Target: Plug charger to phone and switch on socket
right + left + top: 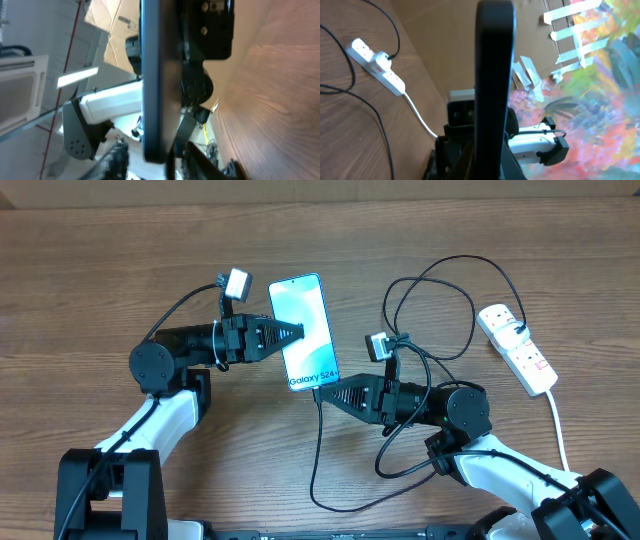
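Black and pressed tight, the left gripper (296, 332) comes in from the left and pinches the phone (310, 320) by its long left edge, about halfway along. From the left wrist camera the phone (495, 75) shows as a dark upright slab seen edge-on, right in the middle of the view.

The right gripper (325, 393) reaches in from the lower right, and its tip sits at the bottom short edge of the phone, under the "Galaxy S24" lettering. Its jaws stand partly open. From above they are hidden under the gripper body, but the right wrist camera shows them apart at its bottom edge, and the phone (152, 75) edge-on, very close.

The charger (317, 450) meets that same bottom edge just beside the right gripper's tip. From there it drops toward the near side of the table (100, 260), loops back under the right arm, and curls up in wide loops to the socket (517, 350). Its tip is seated in the phone.

The socket lies well apart from both grippers, off to the right, slanted on the wood. A white plug sits in it, seen also from the left wrist camera (377, 62). Its white cord (560, 430) trails off toward the near edge.

By count: two arms, two grippers, one phone, one black charger cable, one power strip and one white cord.
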